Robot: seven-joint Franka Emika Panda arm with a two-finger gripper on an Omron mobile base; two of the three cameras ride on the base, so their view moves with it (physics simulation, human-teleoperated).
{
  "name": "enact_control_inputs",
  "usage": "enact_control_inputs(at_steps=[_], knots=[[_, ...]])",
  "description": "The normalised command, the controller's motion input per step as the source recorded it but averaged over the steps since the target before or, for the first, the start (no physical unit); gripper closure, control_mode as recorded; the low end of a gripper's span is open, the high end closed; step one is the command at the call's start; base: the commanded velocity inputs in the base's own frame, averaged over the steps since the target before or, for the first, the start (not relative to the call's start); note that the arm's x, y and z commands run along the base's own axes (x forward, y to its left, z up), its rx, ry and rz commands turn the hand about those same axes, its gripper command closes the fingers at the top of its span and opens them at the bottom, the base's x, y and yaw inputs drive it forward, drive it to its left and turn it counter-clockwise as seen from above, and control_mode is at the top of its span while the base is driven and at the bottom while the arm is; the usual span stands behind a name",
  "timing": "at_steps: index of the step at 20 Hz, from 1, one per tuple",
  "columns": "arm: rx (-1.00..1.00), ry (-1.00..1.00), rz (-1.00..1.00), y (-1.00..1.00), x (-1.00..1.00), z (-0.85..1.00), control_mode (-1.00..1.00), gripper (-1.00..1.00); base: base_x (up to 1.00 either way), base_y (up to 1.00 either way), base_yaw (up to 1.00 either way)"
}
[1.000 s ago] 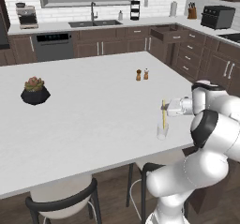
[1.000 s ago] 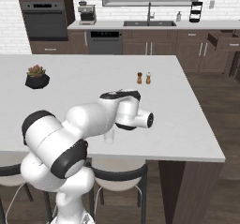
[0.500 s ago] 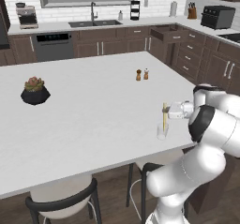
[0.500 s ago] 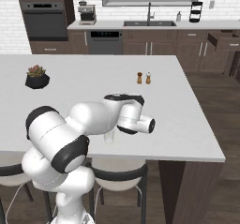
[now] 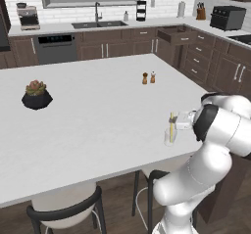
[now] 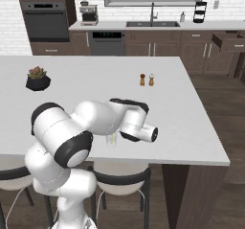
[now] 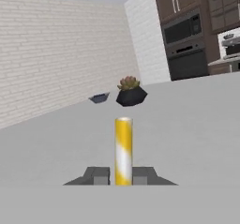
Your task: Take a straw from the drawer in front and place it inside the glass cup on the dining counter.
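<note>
One step looks left: the tool point(image 7: 120, 175) is clamped on the straw point(image 5: 172, 128), whose lower end stands inside the glass cup point(image 5: 170, 137) near the worktop's point(image 5: 98, 110) front right edge; only letting go remains, I'd judge.

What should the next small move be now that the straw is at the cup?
Probably open the end effector and let go. The straw stands upright with its lower end inside the glass cup on the dining counter, and the closed fingers grip it from the side.
</note>
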Motion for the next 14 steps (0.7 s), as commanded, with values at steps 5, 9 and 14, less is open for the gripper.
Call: enact_control_inputs(at_steps=[5, 9, 14], knots=[[0.00, 0.00, 0.00, 0.00, 0.03, -0.06, -1.00, -1.00, 0.00, 0.00, 0.00], [0.00, 0.00, 0.00, -0.01, 0.00, 0.00, -1.00, -1.00, 0.00, 0.00, 0.00], [0.00, 0.00, 0.00, -0.10, -0.07, 0.15, -1.00, -1.00, 0.00, 0.00, 0.00]])
